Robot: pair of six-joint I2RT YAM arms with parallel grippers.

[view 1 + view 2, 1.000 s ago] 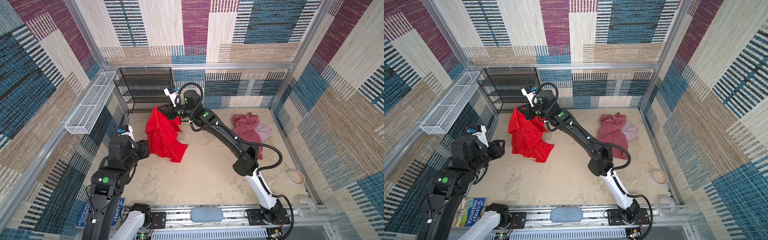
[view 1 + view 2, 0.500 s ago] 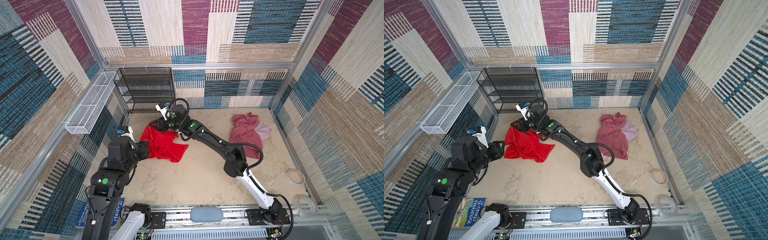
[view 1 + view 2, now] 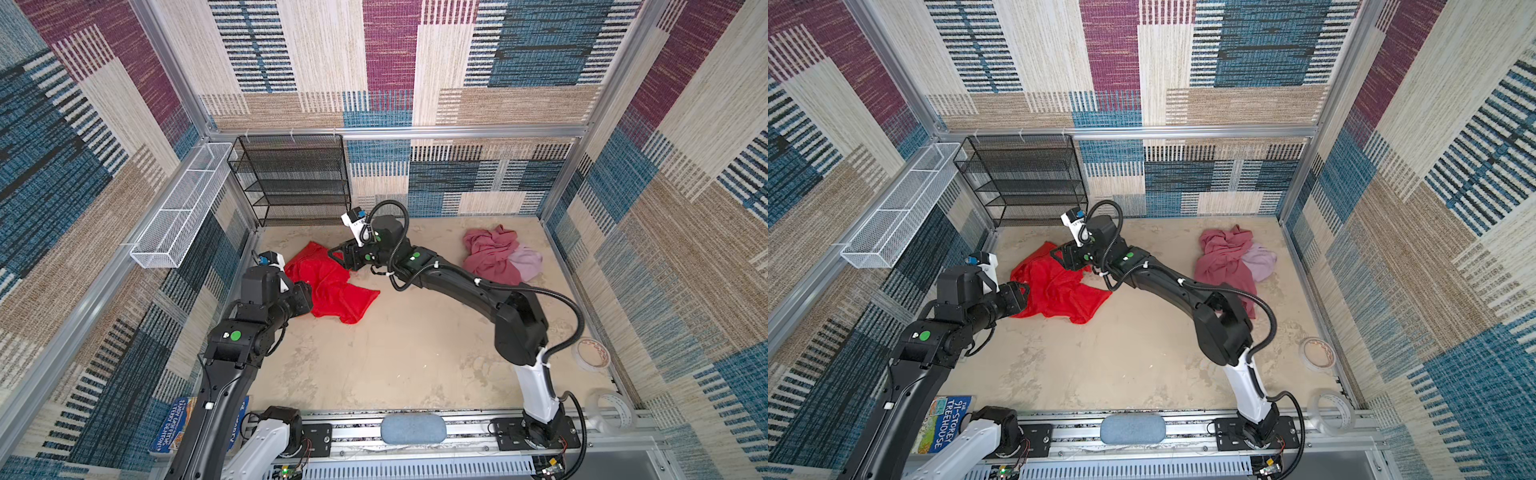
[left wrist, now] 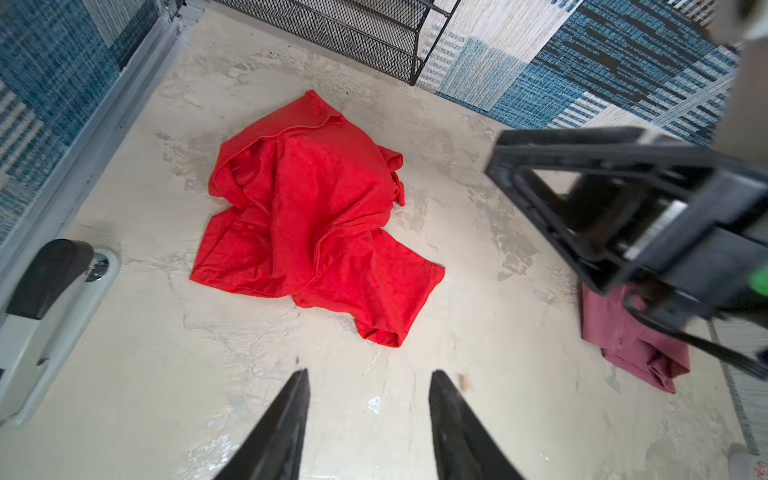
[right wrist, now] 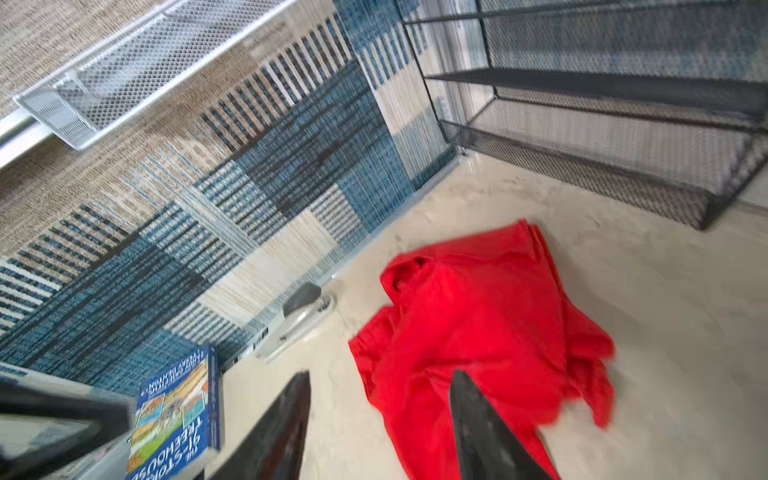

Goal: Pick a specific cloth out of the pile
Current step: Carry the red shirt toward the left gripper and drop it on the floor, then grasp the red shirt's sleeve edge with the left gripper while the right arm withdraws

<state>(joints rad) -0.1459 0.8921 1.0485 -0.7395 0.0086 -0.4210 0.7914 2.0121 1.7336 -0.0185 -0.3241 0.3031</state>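
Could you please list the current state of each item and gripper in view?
Bright red thin cloth: crumpled on the floor, released, apart from the pile.
Pile of dusty rose-maroon and pale lilac cloths: heaped near the right wall.
Left gripper: open, empty.
Right gripper: open, empty, above the red cloth.
Black mesh shelf rack: upright, empty.

Bare floor (image 3: pixel 407 353) mid-table; black rack (image 3: pixel 295 183) and right claw (image 3: pixel 337 258) crowd cloth (image 3: pixel 332 286).
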